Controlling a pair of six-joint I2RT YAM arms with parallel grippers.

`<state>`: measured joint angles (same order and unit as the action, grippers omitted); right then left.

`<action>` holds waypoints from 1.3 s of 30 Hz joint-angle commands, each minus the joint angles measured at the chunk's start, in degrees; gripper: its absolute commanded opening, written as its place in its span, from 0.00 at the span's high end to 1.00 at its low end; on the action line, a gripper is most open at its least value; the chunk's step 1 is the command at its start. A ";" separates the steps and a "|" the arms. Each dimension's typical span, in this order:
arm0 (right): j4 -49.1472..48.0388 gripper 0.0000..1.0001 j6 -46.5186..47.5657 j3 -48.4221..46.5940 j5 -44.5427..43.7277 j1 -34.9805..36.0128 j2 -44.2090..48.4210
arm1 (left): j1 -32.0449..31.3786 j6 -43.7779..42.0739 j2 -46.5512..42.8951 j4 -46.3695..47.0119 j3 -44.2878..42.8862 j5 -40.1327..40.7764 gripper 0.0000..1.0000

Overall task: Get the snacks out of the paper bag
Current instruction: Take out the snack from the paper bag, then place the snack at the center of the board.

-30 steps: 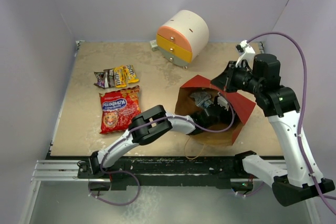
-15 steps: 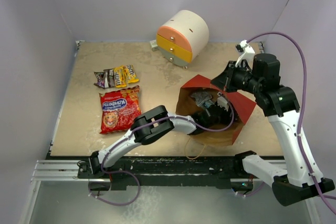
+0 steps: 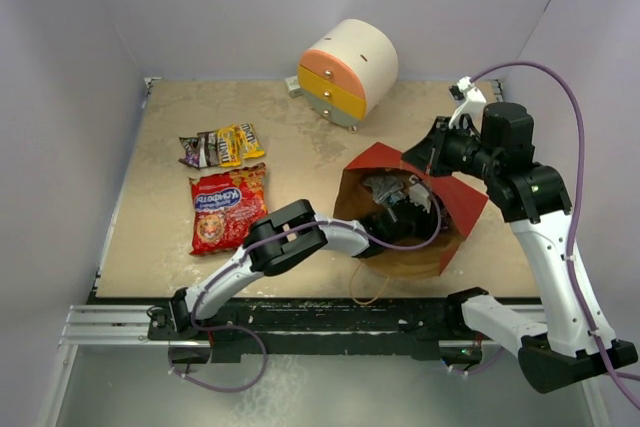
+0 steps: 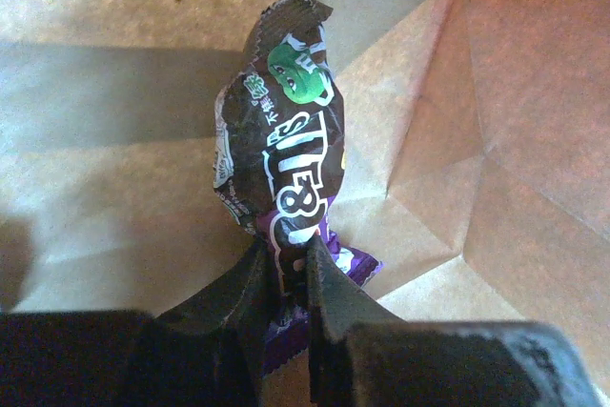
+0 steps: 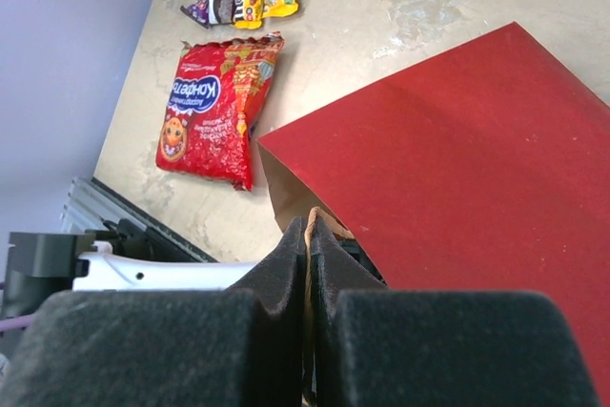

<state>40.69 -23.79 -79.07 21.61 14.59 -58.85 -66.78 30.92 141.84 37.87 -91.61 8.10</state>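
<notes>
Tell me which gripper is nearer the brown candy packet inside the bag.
Left. The left gripper pinches the brown candy packet; the right gripper holds the paper bag by its string handle.

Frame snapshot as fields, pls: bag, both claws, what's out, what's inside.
paper bag: red outside, mouth open, left arm reaching inside
left claw: inside the bag, closed on brown-purple candy packet
right claw: shut, pinching the bag's string handle
out of bag: red crisp packet; small candy packets, both to the bag's left
also inside: silver foil packet
</notes>
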 commanded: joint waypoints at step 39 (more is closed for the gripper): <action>-12.03 1.00 7.58 5.23 -13.69 0.00 5.90 | 1.92 -9.00 -74.95 -65.78 23.73 -5.06 1.00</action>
<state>33.39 -17.45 -75.11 9.32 14.61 -55.35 -64.95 23.31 75.18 -17.58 -65.63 -4.51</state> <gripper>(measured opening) 0.007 0.206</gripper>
